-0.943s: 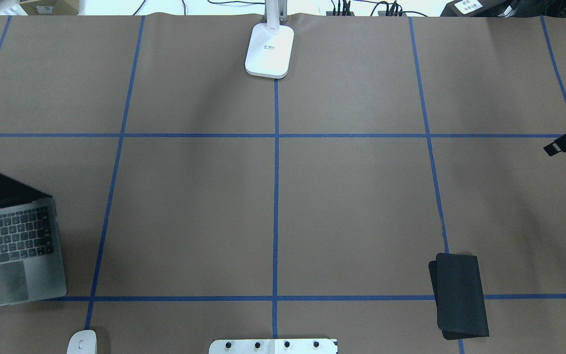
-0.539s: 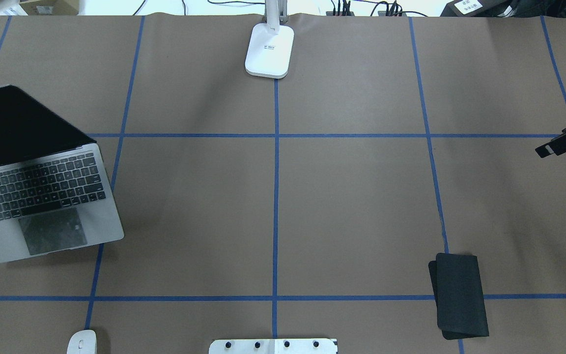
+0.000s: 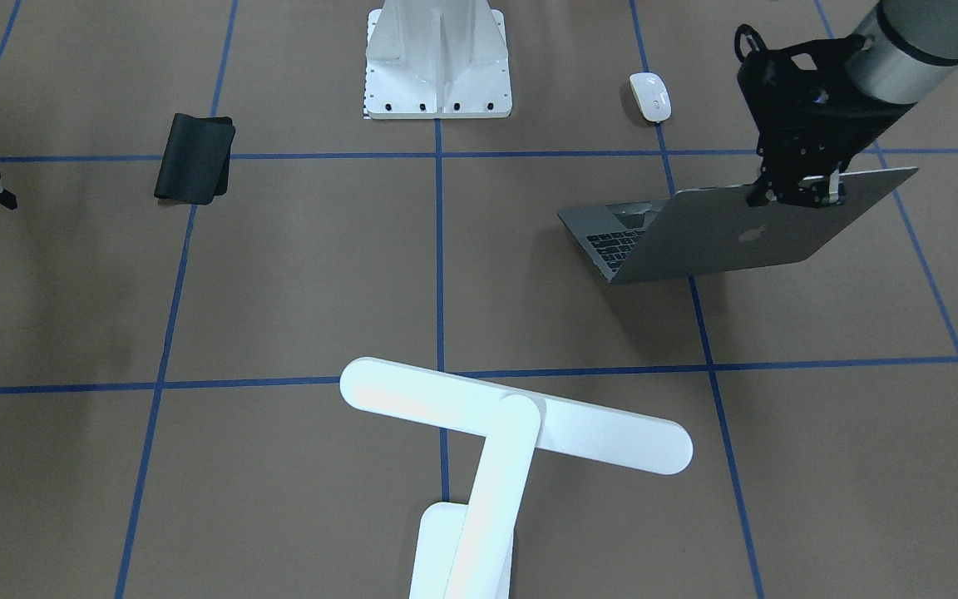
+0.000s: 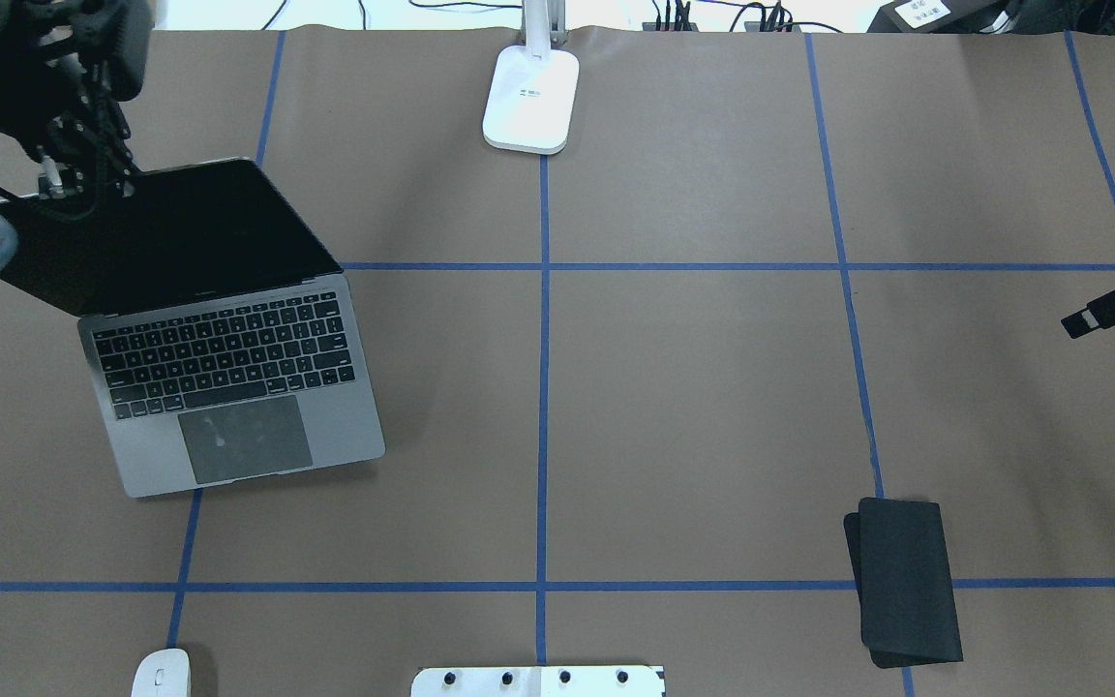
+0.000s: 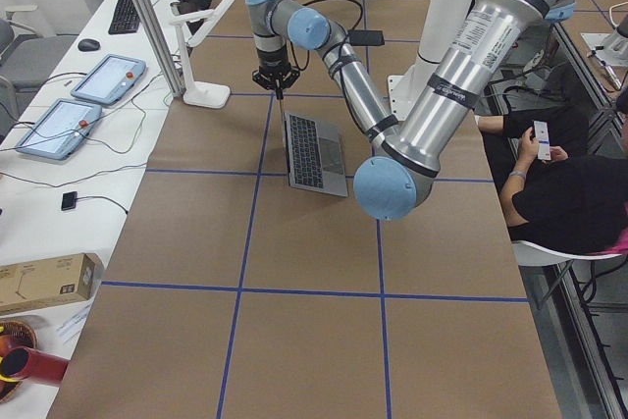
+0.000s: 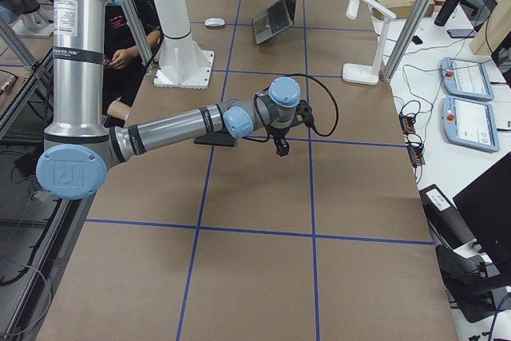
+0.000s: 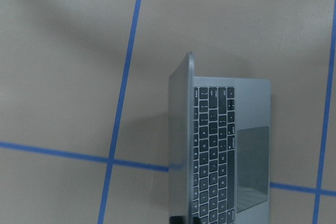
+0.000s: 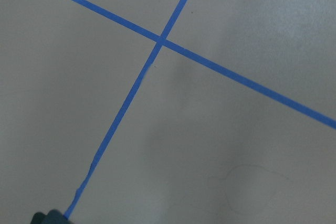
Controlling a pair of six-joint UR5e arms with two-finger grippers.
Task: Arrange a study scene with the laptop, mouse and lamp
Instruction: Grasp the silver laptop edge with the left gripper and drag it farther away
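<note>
Laptop [image 4: 228,387] now sits further right in the overhead view than half a second ago, moved from the left edge toward the left-centre square. The left arm, out of frame before, now shows at upper left. Lamp, pad and mouse have not moved.

Left gripper [image 3: 799,195] pinches the top edge of the open lid, fingers either side of the thin panel. The laptop is open, keyboard facing the robot, straddling a blue tape line. Can't tell if its base is fully on the table or a bit lifted.

Handling, as a judgement:
- Stiff metal shell, fairly heavy for an edge pinch, smooth so it may slip.
- Lid and hinge are the weak points; a pull on the lid could swing the screen.
- The base edge would be the safer hold; otherwise slide it low and slow.

Lamp [image 3: 512,420] is at lower centre of the front view, its base on the centre tape line. Black pad [image 4: 906,581] lies at lower right of the overhead view. Mouse [image 3: 650,96] is at upper right of the front view, near the laptop and untouched. Right gripper [image 4: 1099,312] hangs at the right edge holding nothing; it is spread wide.
</note>
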